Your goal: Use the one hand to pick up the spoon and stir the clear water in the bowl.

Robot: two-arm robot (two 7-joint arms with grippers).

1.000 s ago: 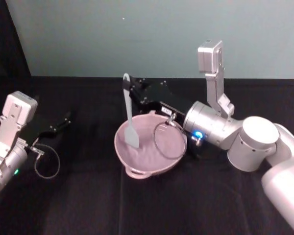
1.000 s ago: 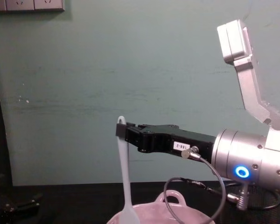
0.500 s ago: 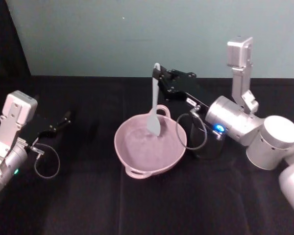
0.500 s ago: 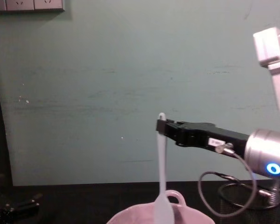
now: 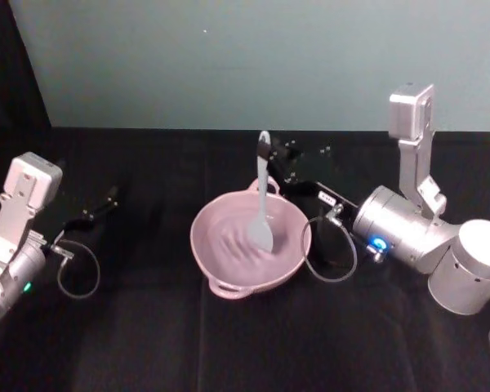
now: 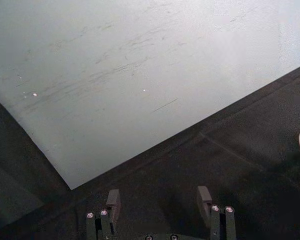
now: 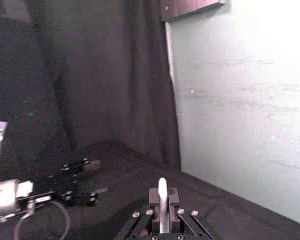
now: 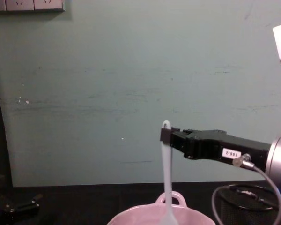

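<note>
right gripper (image 5: 266, 155): is reaching in from the bowl's 3 o'clock side, above the rim. Its fingers are pinching shut on the top of the spoon's handle, and nothing else is between them.
spoon (image 5: 263, 200): is hanging almost upright from the right gripper. The handle end is poking up just past the fingertips, and the flat blade is dipping down inside the bowl, a little toward 3 o'clock of its middle.
bowl (image 5: 199, 242): is sitting near the middle of the table, one loop handle pointing to 6 o'clock and another showing at 12 o'clock, behind the spoon.
clear water (image 5: 233, 243): is lying in the bowl and showing as faint wavy streaks against the pink, at 9 o'clock of the blade.
mesh cup (image 8: 246, 208): is standing just beside the bowl at 3 o'clock, under the right gripper's wrist, with a grey cable (image 5: 331, 265) looping in front of it.
left gripper (image 6: 158, 200): is idling low over the table, well apart from the bowl at 9 o'clock. Its fingers are standing open with nothing between them.
table (image 5: 229, 351): is lying under a black cloth, with a teal wall (image 8: 107, 93) rising behind it at 12 o'clock.
</note>
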